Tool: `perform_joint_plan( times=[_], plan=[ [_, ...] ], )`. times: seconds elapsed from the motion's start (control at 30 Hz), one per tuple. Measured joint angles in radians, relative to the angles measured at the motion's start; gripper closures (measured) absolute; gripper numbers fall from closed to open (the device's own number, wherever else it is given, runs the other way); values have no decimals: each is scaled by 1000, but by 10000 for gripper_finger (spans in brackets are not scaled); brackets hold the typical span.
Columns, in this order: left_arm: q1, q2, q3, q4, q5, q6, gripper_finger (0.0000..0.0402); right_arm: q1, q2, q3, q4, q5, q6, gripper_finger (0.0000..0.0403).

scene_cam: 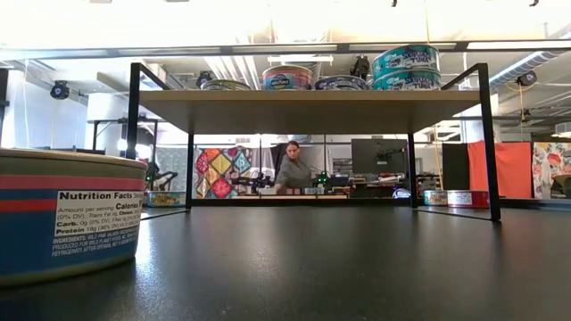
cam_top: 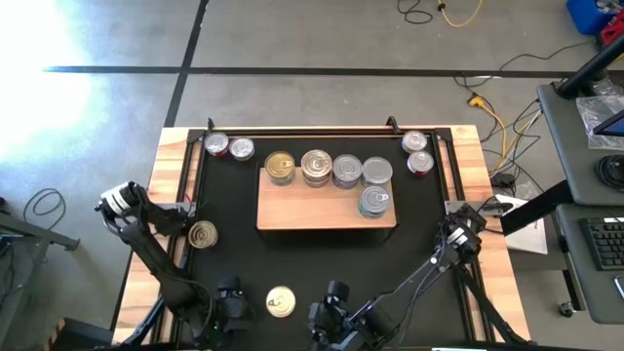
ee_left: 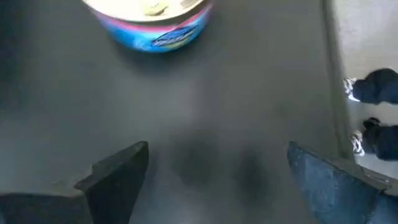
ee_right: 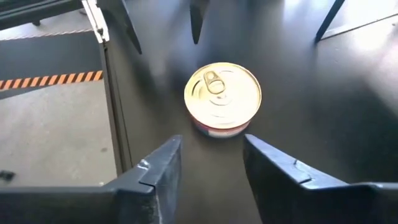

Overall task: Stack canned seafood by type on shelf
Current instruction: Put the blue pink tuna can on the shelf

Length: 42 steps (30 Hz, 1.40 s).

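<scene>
A gold-lidded tin (ee_right: pixel 222 97) sits upright on the black mat (ee_right: pixel 298 93), directly ahead of the right gripper (ee_right: pixel 211 163), whose fingers stand parted and empty. The left gripper (ee_left: pixel 217 171), spread wide and holding nothing, is probably equally near that tin. The shelf (cam_top: pixel 327 211) lies well beyond.

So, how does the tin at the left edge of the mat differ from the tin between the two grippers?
The left-edge tin has a darker gold lid; the tin between the grippers has a paler gold lid. The first lies beside the left arm, farther from both grippers; the second sits at the mat's near edge. Both are round, upright, off the shelf.
</scene>
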Motion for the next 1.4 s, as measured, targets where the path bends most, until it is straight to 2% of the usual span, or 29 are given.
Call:
perform_joint_plan(
  times=[0.2,0.4,0.53,0.63,0.7,0.83,0.93,1.0,1.17,1.4],
  plan=[
    [-34,0,-13,7,-38,61,49,0,0,-3,1,5,-3,200],
    [-76,2,-120,201,-56,50,43,-9,29,-5,22,75,63,157],
    [-78,1,-156,252,-66,21,31,-22,71,-4,79,44,36,130],
    [-78,2,-162,256,-124,75,21,-37,97,-4,83,10,30,117],
    [-70,2,-163,267,-162,112,16,-45,101,-4,58,-21,28,112],
    [-24,2,-194,305,-167,135,9,-56,95,-3,-53,-58,33,108],
    [24,2,-233,398,-169,196,9,-67,95,-8,-114,-106,32,109],
    [54,2,-254,437,-170,259,9,-78,100,-16,-107,-144,32,110],
    [121,1,-280,476,-155,397,9,-107,128,-21,-28,-144,-14,108],
    [147,17,-252,604,-106,469,9,-145,138,-27,-13,-136,-92,119]
  ],
)
